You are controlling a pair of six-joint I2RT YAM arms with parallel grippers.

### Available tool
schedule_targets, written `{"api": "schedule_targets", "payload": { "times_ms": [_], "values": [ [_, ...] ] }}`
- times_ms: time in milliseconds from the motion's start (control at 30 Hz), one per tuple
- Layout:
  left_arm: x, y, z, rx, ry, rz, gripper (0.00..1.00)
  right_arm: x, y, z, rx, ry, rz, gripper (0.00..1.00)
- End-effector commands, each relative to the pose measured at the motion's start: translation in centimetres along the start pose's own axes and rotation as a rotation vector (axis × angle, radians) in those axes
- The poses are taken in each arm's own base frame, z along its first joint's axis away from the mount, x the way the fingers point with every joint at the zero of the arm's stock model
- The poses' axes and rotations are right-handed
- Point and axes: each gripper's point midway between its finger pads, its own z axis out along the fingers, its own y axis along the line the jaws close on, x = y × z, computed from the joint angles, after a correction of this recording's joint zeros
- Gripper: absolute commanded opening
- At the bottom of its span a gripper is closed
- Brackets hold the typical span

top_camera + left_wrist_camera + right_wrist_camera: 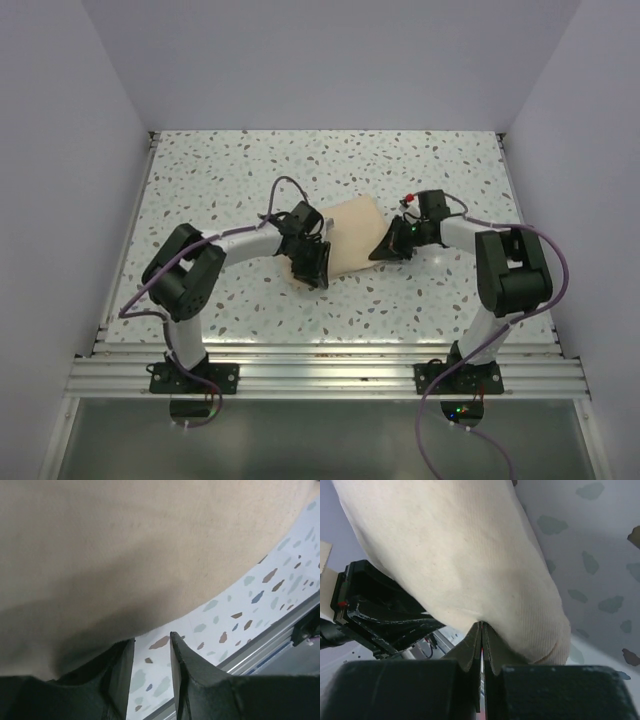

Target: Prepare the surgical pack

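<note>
The surgical pack (352, 236) is a tan-beige cloth parcel lying in the middle of the speckled table between my two grippers. My left gripper (311, 264) is at its near-left edge. In the left wrist view the cloth (125, 555) fills the upper frame, and the left gripper (152, 638) is open with bare table between its fingers, its tips right at the cloth's edge. My right gripper (391, 246) is at the parcel's right side. In the right wrist view the right gripper (481, 624) is shut, pinching the cloth (460, 555), which bulges up from its tips.
The speckled tabletop (240, 180) is walled in white at the left, back and right. An aluminium rail (330, 366) runs along the near edge and also shows in the left wrist view (260, 646). The left arm (380, 615) shows behind the cloth in the right wrist view.
</note>
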Motion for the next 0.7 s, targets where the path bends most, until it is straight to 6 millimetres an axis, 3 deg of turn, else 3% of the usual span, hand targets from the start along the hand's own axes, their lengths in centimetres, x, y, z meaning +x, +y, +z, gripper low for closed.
{"api": "schedule_targets", "payload": {
  "times_ms": [0,33,100,200,367,533,600,667],
  "values": [
    [-0.4,2.0,-2.5,-0.097,-0.04,0.066,0.4,-2.1,1.6,-1.3,0.034,-0.037,-0.062,0.0],
    [-0.8,0.4,-4.5,-0.047,-0.089,0.089,0.4,-2.4,2.2,-1.7,0.025,-0.039,-0.069,0.0],
    [-0.8,-0.5,-6.4,-0.019,-0.139,0.104,0.44,-3.4,4.6,-2.8,-0.022,-0.07,-0.099,0.0],
    [-2.6,-2.2,-10.9,0.061,-0.282,0.114,0.45,-5.5,8.4,-3.6,-0.132,-0.13,-0.128,0.0],
    [-9.2,-1.1,-15.1,0.165,-0.493,0.021,0.45,-10.2,12.3,-3.0,-0.262,-0.208,-0.122,0.0],
    [-13.9,1.9,-13.8,0.22,-0.543,-0.077,0.45,-13.7,13.2,0.3,-0.351,-0.22,-0.027,0.0],
    [-14.5,3.5,-12.2,0.223,-0.522,-0.117,0.45,-14.7,13.7,1.1,-0.37,-0.216,-0.025,0.0],
    [-15.3,5.0,-11.5,0.219,-0.524,-0.146,0.44,-15.2,12.7,2.8,-0.364,-0.197,0.01,0.0]
  ]
}}
